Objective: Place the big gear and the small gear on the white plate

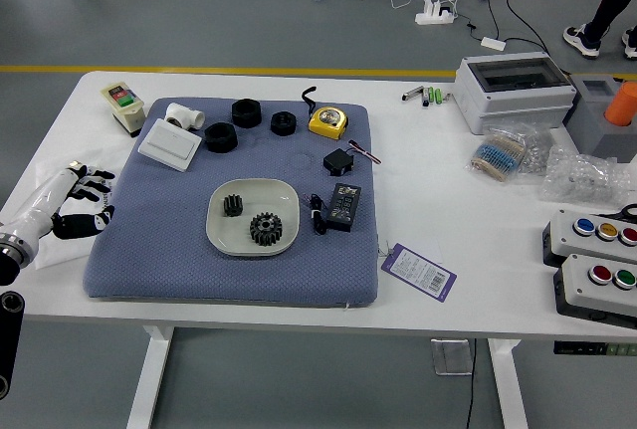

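In the head view, left of the frame's centre, the big black toothed gear sits on the lower right of the rounded white plate; the small black ridged gear stands apart from it at the plate's upper left. The placing looks complete. Both gears are probably light, stiff and sturdy, best pinched across their toothed sides from above. At the frame's left, the black robot hand is open, gripping neither.
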